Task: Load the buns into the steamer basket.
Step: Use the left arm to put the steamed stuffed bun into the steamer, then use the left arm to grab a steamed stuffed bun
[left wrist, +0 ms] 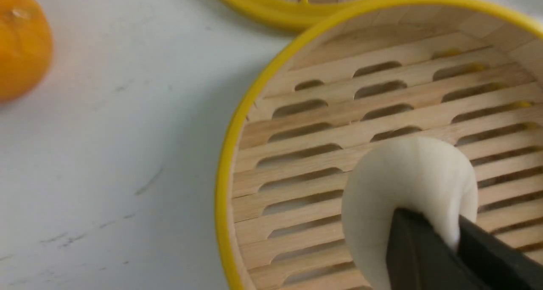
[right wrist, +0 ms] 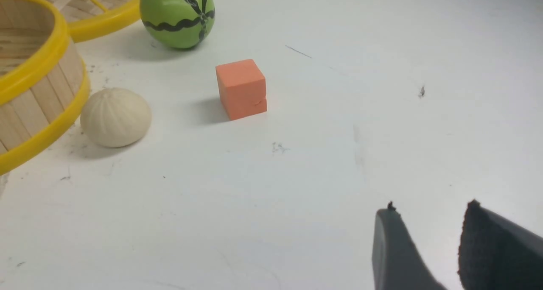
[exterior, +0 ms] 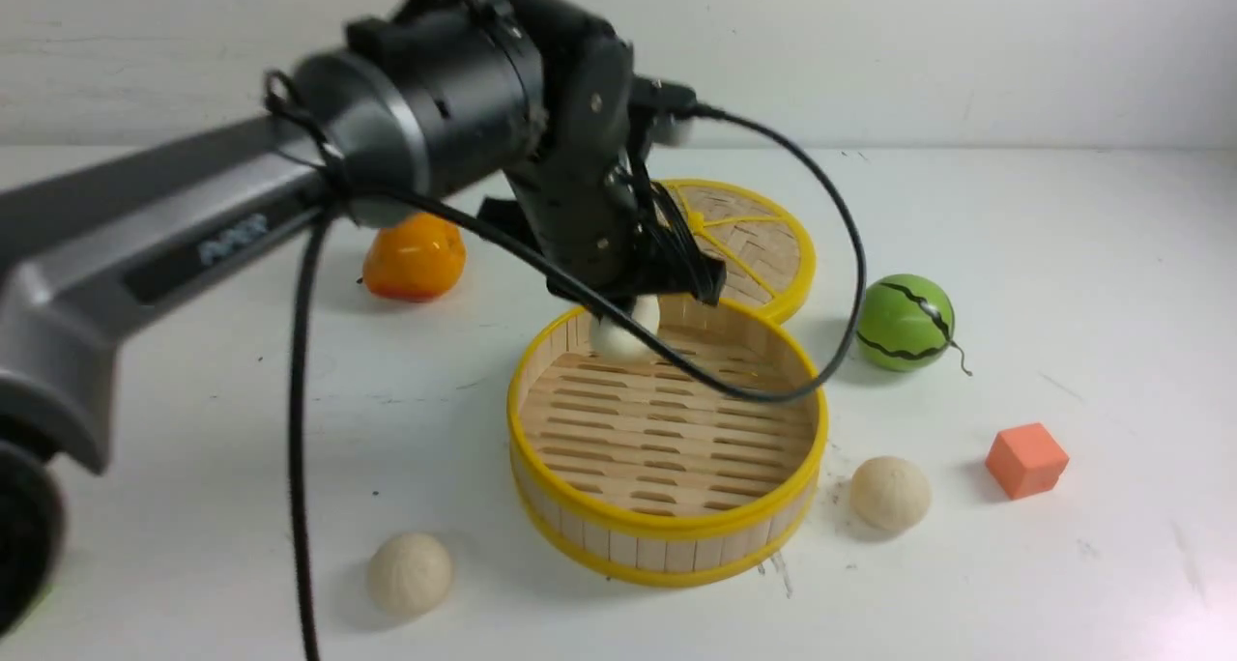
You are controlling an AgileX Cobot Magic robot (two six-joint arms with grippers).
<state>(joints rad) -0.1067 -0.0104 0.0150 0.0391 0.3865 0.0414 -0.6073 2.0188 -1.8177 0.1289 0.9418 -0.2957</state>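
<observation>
Front view: we see our left gripper at 1 bun over the steamer basket, 2 buns outside; left wrist view: its fingertips pinch that bun above the slats; right wrist view: our right gripper stands spread, 1 bun well apart, beside the basket

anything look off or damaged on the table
The red block looks nicked: a small notch breaks its lower edge, where the other edges run straight. The bun beside the basket looks fine.
</observation>
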